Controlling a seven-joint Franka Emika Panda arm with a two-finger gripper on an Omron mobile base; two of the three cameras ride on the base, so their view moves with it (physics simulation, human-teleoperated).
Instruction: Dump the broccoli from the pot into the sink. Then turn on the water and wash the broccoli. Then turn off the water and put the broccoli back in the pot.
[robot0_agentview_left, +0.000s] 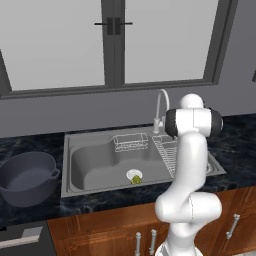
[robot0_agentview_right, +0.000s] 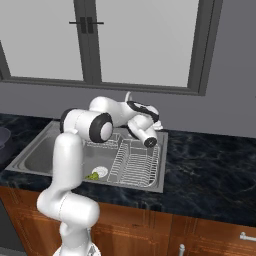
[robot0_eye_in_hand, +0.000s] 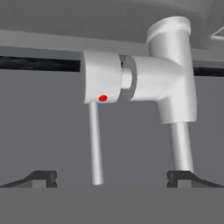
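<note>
The broccoli (robot0_agentview_left: 136, 179) lay beside the drain in the sink (robot0_agentview_left: 92, 167), so the water step was in hand. The tool (robot0_eye_in_hand: 111, 179) stood wide at the faucet lever (robot0_eye_in_hand: 95, 144); pushing the lever appeared the next requirement.

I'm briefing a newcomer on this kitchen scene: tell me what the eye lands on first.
First, the white arm bent over the sink, its open gripper close up on the faucet with its thin lever between the fingertips. Then the small yellow-green broccoli beside the drain, and the empty dark pot on the counter left of the sink.
</note>
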